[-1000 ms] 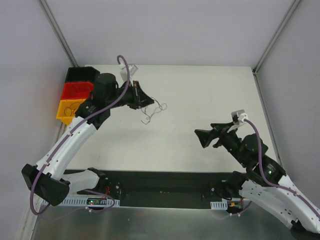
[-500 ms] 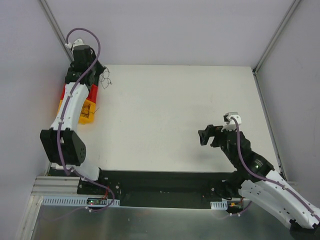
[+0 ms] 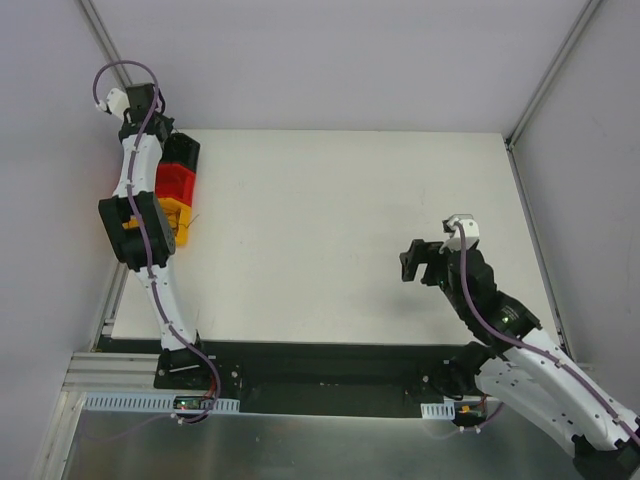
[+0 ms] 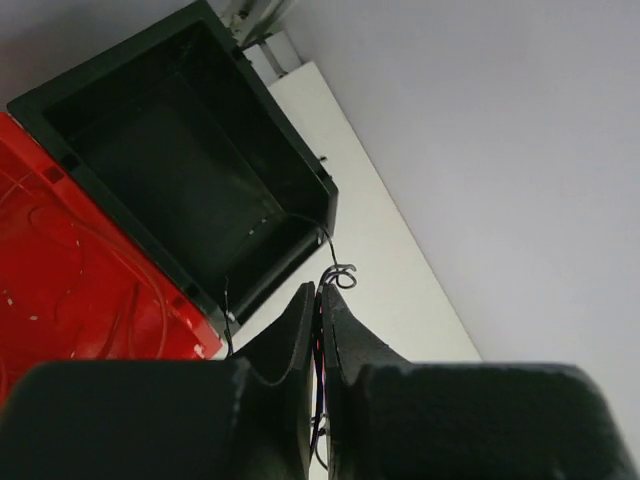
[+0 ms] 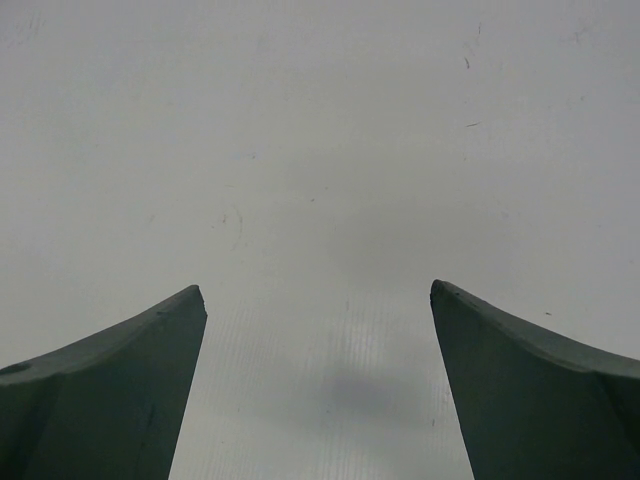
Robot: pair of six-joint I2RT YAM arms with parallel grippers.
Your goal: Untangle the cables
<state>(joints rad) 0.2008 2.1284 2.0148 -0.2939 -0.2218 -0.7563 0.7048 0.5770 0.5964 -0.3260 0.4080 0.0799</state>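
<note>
Cables (image 4: pixel 338 273) pinched by left jaws beside the black bin (image 4: pixel 291 141), probably for sorting; right jaws wide, empty

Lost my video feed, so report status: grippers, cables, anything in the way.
Left gripper shut on cables, dangling beside black bin. Right gripper open, empty, over table. Nothing seen in the way.
</note>
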